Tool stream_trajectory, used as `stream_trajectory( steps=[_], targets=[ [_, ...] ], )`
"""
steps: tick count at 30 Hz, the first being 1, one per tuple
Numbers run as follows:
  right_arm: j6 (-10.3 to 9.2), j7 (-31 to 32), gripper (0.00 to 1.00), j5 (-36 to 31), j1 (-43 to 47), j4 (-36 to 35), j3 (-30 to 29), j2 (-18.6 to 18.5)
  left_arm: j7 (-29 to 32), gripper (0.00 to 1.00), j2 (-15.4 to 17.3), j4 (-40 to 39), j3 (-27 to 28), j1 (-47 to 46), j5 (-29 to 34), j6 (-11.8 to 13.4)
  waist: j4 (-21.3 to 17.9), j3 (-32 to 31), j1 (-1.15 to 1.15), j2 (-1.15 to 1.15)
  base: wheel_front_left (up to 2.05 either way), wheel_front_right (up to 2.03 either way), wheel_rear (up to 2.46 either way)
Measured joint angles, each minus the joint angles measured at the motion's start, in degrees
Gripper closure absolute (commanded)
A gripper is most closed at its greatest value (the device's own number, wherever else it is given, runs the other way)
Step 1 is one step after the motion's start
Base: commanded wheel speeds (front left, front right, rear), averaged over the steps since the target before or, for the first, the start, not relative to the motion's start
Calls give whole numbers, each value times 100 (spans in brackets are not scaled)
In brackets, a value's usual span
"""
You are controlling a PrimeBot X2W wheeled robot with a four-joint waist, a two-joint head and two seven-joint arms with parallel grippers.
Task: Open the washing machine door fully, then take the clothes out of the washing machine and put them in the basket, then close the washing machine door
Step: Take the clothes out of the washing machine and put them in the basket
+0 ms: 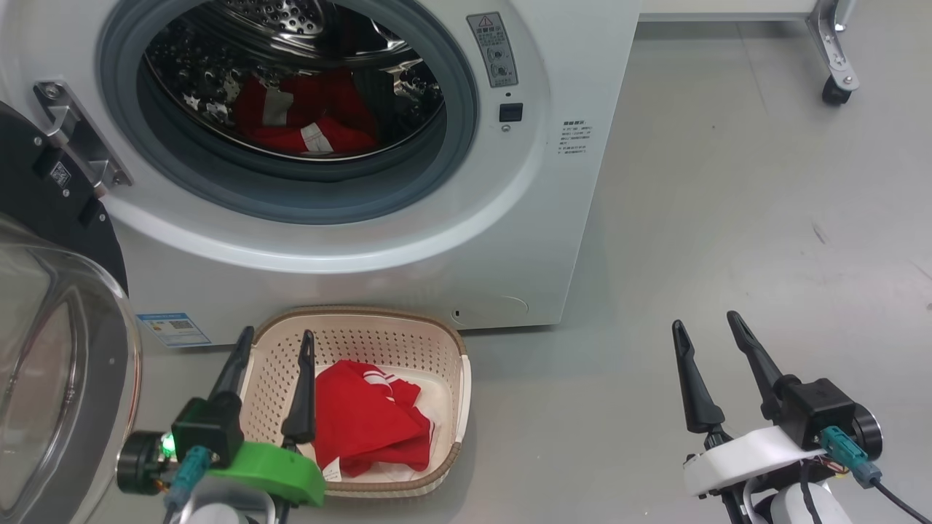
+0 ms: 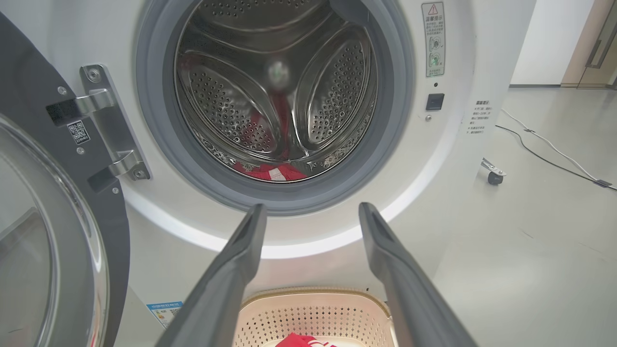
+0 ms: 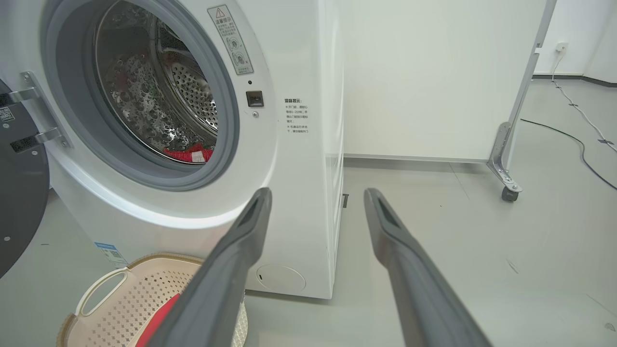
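Left gripper, lower left of head view: both fingers spread wide, nothing between them. Its outer finger crosses the left rim of the basket and the inner finger lies over the basket's interior; contact with the rim cannot be judged from this angle. In the left wrist view the left gripper points toward the lower lip of the drum mouth, with the basket below it.

Right gripper, lower right: fingers parted, empty, over bare floor, well apart from the basket and past the machine's right front corner. The right wrist view shows the same gap between the fingers.

Basket stands on the floor just in front of the washing machine, far rim close to the machine's base. One red garment with white stripes lies crumpled in it, toward the near edge, a small white label at its near left.

Washing machine door hangs open at the left edge of the head view, glass bowl facing the camera, black ring above it, held by the metal hinge. Blue sticker sits low on the machine front, between door and basket.

Drum mouth uncovered, grey seal all round. A second red garment with white patches rests at the bottom of the drum.

Far right, a caster on the floor.
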Motion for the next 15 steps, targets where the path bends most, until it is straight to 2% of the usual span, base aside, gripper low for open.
stream_trajectory(
  steps=[15],
  targets=[
    [-103,0,0,0,294,-136,12,9,11,0,13,-338,-167,582,0,85,11,-162,0,0,0,0,0]
  ],
)
